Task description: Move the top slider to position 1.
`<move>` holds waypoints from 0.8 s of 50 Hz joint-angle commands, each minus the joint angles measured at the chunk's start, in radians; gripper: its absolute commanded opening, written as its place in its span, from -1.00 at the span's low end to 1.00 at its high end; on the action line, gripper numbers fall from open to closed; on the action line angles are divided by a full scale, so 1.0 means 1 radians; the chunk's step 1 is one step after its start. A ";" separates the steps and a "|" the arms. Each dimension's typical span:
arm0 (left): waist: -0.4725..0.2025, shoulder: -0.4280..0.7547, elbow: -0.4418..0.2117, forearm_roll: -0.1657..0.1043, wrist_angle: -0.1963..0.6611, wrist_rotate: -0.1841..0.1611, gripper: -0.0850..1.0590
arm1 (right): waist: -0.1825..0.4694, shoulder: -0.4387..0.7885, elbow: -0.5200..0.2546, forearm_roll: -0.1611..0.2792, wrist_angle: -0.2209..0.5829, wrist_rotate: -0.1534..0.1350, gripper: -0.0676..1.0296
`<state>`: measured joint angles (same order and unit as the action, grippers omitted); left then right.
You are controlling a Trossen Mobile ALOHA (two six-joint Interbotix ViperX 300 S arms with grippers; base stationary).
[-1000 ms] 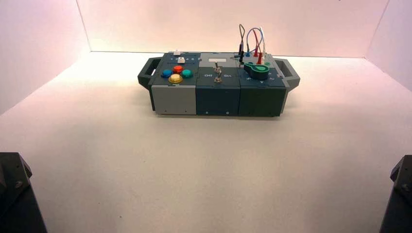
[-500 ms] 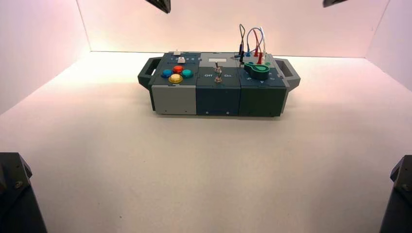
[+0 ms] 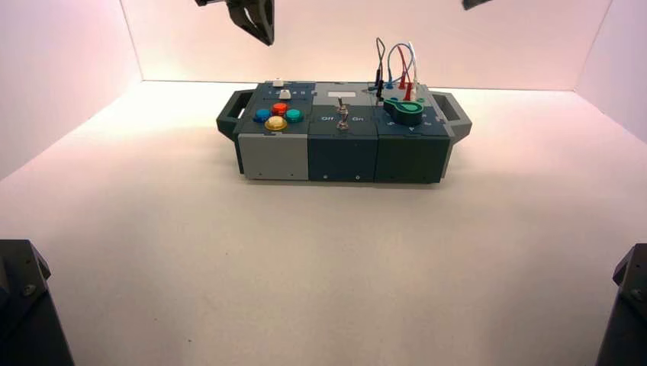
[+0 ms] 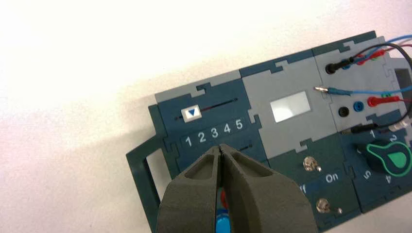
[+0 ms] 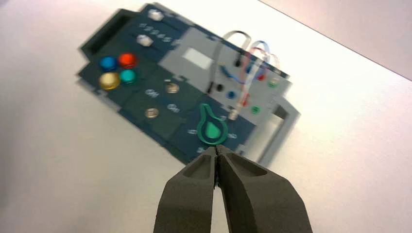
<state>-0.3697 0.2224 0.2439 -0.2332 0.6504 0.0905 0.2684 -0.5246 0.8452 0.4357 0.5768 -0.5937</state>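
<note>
The top slider, a little white knob with a blue triangle, sits on the far left part of the box, near the 1 end of its track and about level with the numeral 2. The numbers 1 to 5 run beside that track. Up above the box's left end, clear of the knob, hangs the left gripper, its fingers closed together on nothing. Over on the other side, the right gripper is above the box's right part, also pressed shut and empty.
</note>
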 commanded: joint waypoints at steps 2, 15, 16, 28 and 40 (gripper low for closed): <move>-0.003 0.002 -0.051 0.000 -0.005 0.005 -0.90 | 0.000 -0.002 -0.028 0.103 0.011 -0.098 -0.91; -0.003 0.057 -0.101 0.002 -0.009 0.005 -0.90 | 0.000 0.034 -0.026 0.118 0.020 -0.133 -0.91; -0.003 0.063 -0.106 0.002 -0.006 0.005 -0.90 | 0.000 0.035 -0.026 0.118 0.020 -0.133 -0.91; -0.005 0.110 -0.133 0.000 0.000 -0.003 -0.90 | 0.000 0.034 -0.025 0.117 -0.002 -0.133 -0.91; -0.005 0.160 -0.172 0.000 0.025 -0.006 -0.90 | 0.000 0.035 -0.021 0.112 -0.009 -0.133 -0.91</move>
<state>-0.3697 0.3912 0.1089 -0.2332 0.6657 0.0874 0.2669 -0.4817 0.8452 0.5461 0.5752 -0.7210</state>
